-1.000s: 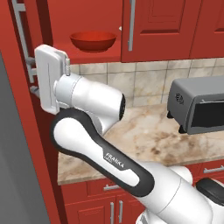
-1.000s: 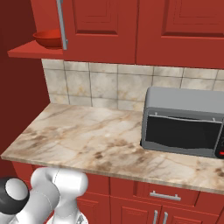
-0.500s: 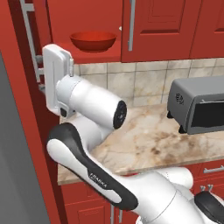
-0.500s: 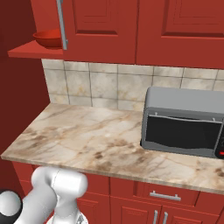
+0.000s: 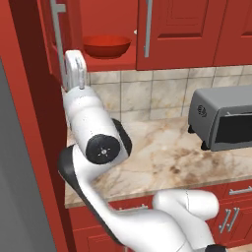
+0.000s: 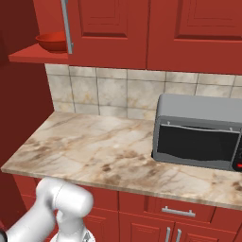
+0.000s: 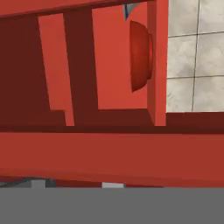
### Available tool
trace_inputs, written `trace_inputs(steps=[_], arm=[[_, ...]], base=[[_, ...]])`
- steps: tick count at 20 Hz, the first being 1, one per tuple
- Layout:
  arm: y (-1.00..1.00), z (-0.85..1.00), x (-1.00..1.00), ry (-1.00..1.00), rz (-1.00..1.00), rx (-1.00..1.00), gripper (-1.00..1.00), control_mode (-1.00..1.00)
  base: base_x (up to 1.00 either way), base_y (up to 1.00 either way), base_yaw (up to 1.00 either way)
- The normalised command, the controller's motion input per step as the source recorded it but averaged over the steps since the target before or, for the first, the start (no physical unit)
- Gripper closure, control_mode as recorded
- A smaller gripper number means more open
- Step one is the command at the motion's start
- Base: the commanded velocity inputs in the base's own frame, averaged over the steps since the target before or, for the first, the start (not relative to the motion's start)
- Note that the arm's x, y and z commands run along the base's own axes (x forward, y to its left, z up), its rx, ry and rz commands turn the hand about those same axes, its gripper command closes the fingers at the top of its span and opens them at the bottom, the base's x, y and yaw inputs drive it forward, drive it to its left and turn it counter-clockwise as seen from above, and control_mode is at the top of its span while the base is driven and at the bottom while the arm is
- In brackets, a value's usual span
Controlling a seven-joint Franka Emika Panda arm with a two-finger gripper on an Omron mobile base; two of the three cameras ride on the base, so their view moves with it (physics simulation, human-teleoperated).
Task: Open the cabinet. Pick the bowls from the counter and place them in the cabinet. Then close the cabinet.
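Moved: hand shifts right at left of frame, open door (image 5: 49, 44) of cabinet (image 5: 177, 29) swinging partway closed with it.
Fingers: spread wide, holding nothing.
Bowl: red bowl (image 5: 106, 46) shelved.
Meaning: probably door closing is under way.

The red inner shelf (image 5: 110, 62) of the tall red wall cabinet carries the wide glossy red bowl (image 5: 106, 46), which sits upright near the shelf's front edge. Just behind the closed right door, a small pale item rests on the same shelf; it cannot be identified. The beige-and-brown veined marble counter (image 6: 94, 151) carries a grey toaster oven (image 6: 201, 132) with a dark glass door, placed at its right end.
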Motion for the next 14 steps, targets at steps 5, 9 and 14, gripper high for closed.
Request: trace_inputs(steps=[5,9,14], arm=[[-0.69,-0.64,1.0,0.03,-0.4,0.06,-1.0,-1.0],[-0.71,-0.64,1.0,0.06,-0.37,0.08,-1.0,-1.0],[-0.73,-0.56,1.0,0.09,-0.3,0.11,-1.0,-1.0]], base=[[0.0,0.0,0.0],[0.0,0.0,0.0],[0.0,0.0,0.0]])
